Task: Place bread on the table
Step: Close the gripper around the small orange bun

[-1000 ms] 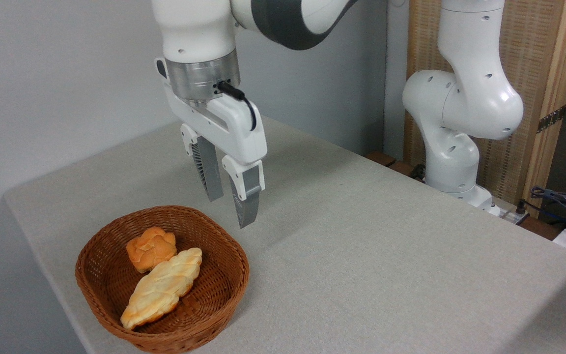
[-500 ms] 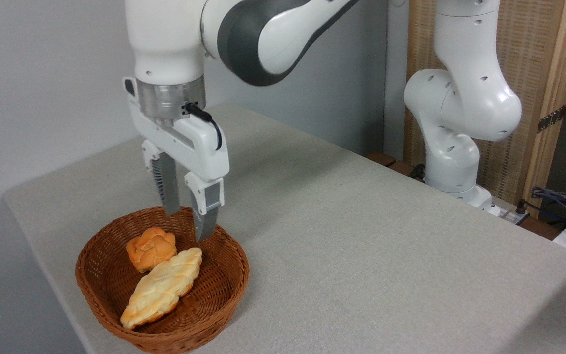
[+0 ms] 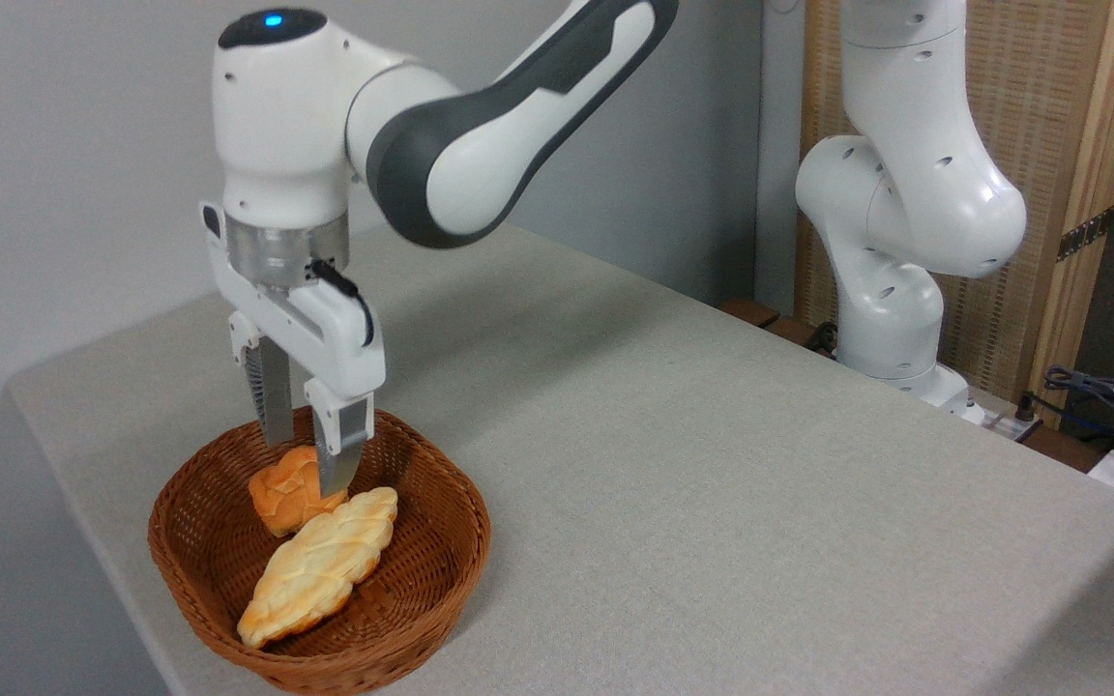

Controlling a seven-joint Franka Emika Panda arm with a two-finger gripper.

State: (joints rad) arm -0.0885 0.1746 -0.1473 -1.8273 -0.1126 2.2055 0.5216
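- Item count: one wicker basket [image 3: 422,590], two bread pieces inside it, one worktop [image 3: 712,483], one arm (mine).
- Bread piece 1: the bread [image 3: 278,495], a small round orange-brown bun with a knotted top. It lies in the basket, toward the far-left part of the bowl.
- Bread piece 2: one longer pale-yellow braided loaf [image 3: 320,564]. It lies diagonally in the basket, its upper end touching the bun's near side.
- The basket stands on the worktop near the front-left corner. The rest of the grey surface carries nothing else that I can see.
- My jaws [image 3: 306,462]: two fingers, spread apart and pointing straight down. They straddle the top of the bun; the far finger sits at the bun's rear edge, and the near finger covers the bun's right side. Whether either finger touches the bun, I cannot tell. Nothing is pinched between them.
- Change since one second ago: my jaws were then above the bare worktop, behind and to the right of the basket, well clear of its rim.
- Change since half a second ago: my jaws were at the basket's far rim, above the loaf's upper end. They are now farther left and lower, inside the basket.
- The bun, the loaf and the basket lie where they lay in both earlier frames.
- The spread of my jaws looks unchanged across all three frames.
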